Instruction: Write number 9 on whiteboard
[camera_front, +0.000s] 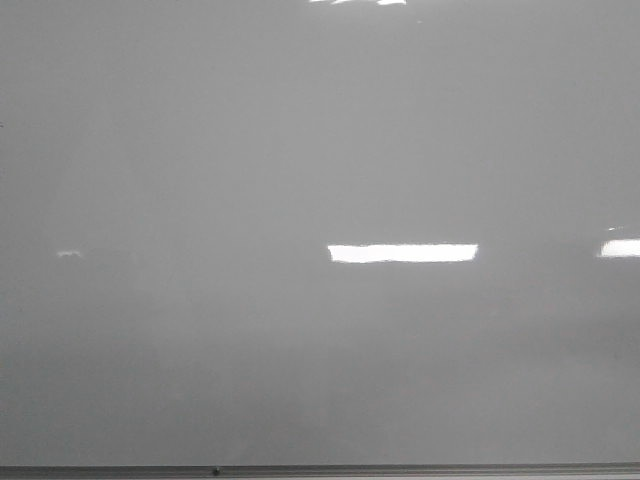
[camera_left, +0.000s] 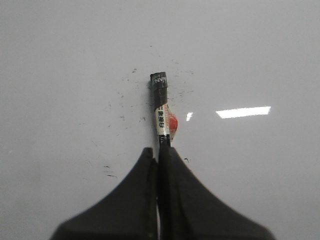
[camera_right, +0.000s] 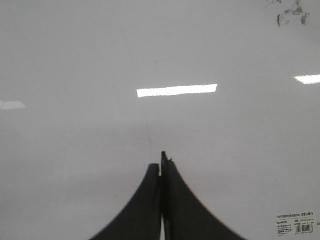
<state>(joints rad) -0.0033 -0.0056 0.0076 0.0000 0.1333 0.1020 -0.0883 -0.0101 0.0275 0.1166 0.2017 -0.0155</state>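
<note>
The whiteboard is a glossy pale grey sheet that fills the front view, with no grippers and no drawn line in that view. The number 9 shows in no view. My left gripper is shut on a marker with a black end and a white printed label. The marker points away from the fingers over the whiteboard. A red spot lies beside it. My right gripper is shut with nothing visibly held, close over the whiteboard. A faint thin stroke lies just beyond its fingertips.
A thin grey metal edge strip runs along the board's near edge. Small black ink flecks scatter round the marker. A dark smudge and a printed label sticker show in the right wrist view. A bright light reflection crosses the board.
</note>
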